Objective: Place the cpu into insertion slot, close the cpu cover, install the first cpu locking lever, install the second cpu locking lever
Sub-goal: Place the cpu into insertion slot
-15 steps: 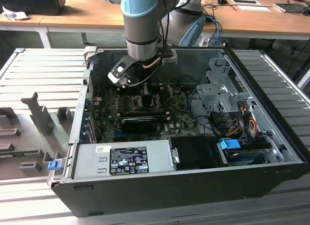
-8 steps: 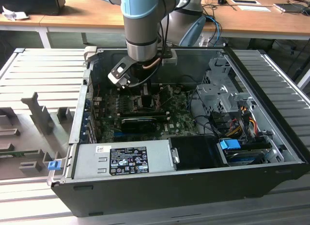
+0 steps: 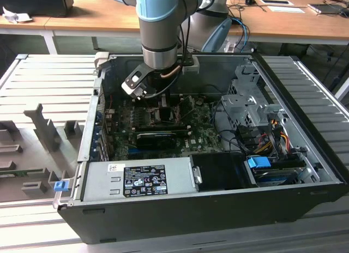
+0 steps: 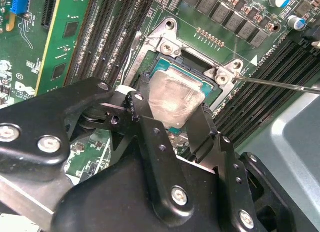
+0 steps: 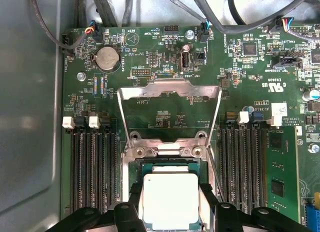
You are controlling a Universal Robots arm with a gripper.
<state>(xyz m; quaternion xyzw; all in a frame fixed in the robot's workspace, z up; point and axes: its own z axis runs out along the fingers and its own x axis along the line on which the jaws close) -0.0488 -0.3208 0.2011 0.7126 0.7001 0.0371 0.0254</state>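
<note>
Your gripper (image 5: 171, 214) works close over the board, its black fingers (image 5: 134, 206) open on either side of the cpu (image 5: 170, 197). The jaws have the chip between them in both wrist views. The pale metal top of the chip faces the cameras, lying flat and level.

The cpu sits directly between the jaws and directly over the insertion slot (image 4: 197, 59), its edges running parallel to the slot's metal frame. Being square, it has no long axis to speak of, so squareness to the frame is what counts, and it looks square. Whether the chip is fully seated or a shade above the contacts cannot be told.

Past the slot, on the side away from your fingers, the cpu cover (image 5: 170, 90) stands swung open, its large window showing green board through it. A thin lever rod (image 4: 280, 85) angles out from the frame's corner, unlatched. Rows of memory slots (image 5: 92, 177) flank the socket on both sides, and a coin battery (image 5: 105, 56) lies farther off.

In the exterior view, the arm (image 3: 158, 24) reaches down into the open computer case (image 3: 305, 171).
</note>
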